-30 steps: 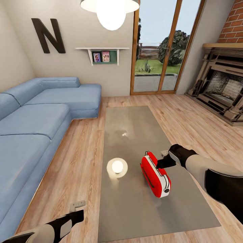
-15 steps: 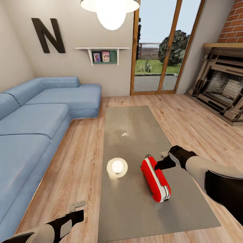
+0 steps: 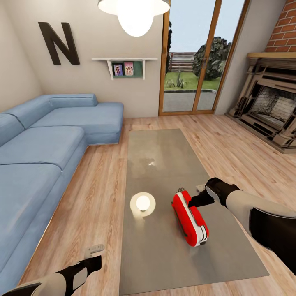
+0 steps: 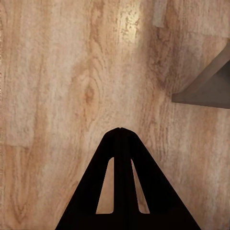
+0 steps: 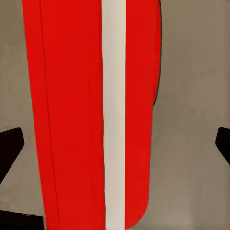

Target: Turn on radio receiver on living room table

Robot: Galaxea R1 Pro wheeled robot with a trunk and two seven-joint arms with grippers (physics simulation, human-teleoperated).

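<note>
The red radio receiver (image 3: 189, 218) with white edge trim stands edge-on on the glossy grey table (image 3: 160, 152), towards its near right part. My right gripper (image 3: 195, 200) is at the radio's far upper end, its dark fingers right against the red body. In the right wrist view the radio (image 5: 72, 115) runs between the fingertips (image 5: 9, 146), which sit far apart at both edges, so my right gripper (image 5: 115, 143) is open around it. My left gripper (image 3: 96, 255) hangs low over the wooden floor left of the table; its fingers (image 4: 103, 191) meet at the tips, so it is shut on nothing.
A blue sectional sofa (image 3: 49, 139) runs along the left. The brick fireplace (image 3: 271, 111) is at the right and glass doors (image 3: 193, 61) are at the back. A lamp's bright reflection (image 3: 142, 203) lies on the tabletop left of the radio. The table's corner (image 4: 206, 88) is near the left gripper.
The radio has swung from leaning with its grille face showing to standing narrower and edge-on. My right gripper has stayed at its far end; the left arm has not moved.
</note>
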